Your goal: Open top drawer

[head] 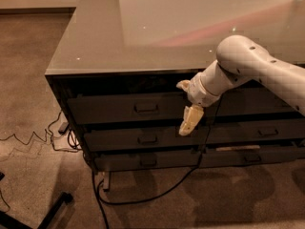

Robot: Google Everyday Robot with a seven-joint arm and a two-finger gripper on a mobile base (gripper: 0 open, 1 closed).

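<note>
The glossy grey worktop (95, 42) mirrors a pale patch and a reddish streak, and the gripper (189, 120) hangs just under its front edge, close before the cabinet (64, 99). Below, the concrete floor (28, 80) (brownish, smooth) bears that cabinet, thin wires (33, 140) trailing by its left corner, a thick black cable (157, 194) looping from under it, and a dark metal leg (50, 211) at lower left.

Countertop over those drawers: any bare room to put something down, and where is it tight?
The countertop is bare from its left edge to the arm. Crowded: the gripper hangs before the top drawer, right of its pull.
</note>
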